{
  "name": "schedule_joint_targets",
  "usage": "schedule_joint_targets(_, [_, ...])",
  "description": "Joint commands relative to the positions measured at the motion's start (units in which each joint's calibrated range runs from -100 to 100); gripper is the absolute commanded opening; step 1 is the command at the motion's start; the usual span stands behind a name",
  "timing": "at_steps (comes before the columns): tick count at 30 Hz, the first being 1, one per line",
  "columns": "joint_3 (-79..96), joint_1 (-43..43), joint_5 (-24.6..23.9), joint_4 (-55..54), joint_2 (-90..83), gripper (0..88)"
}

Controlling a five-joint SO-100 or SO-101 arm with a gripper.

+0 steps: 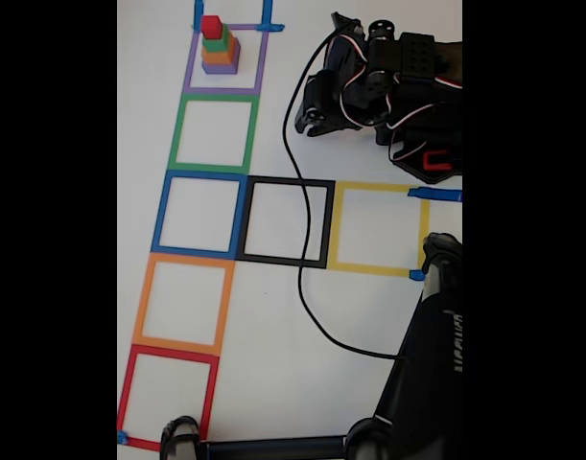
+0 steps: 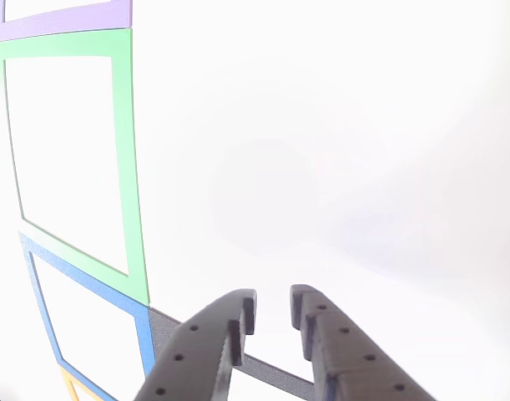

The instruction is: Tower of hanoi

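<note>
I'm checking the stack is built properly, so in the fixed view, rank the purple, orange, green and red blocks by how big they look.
Largest to smallest:
1. purple block, at the bottom
2. orange block
3. green block
4. red block, on top

Higher blocks sit nearer the camera, yet look smaller, so the order seems sound.

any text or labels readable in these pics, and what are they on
White lettering on the black stand arm at the lower right of the fixed view: it runs sideways and is too blurred to read.
Stack of coloured blocks in the purple tape square: no text.
Black plastic claw in the other view: no text, only round holes.
</note>
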Motion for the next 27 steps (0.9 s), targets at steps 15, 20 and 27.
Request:
schedule_joint_targets(15, [-5.70,-4.31,11.06,-5.88,7.23,0.1])
schedule_joint_targets(20, [-23.52,-5.17,12.24,-7.26,20.79,0.1])
schedule_joint_targets(27, [-57.15,-4.69,17.49,-2.40,42.51,0.1])
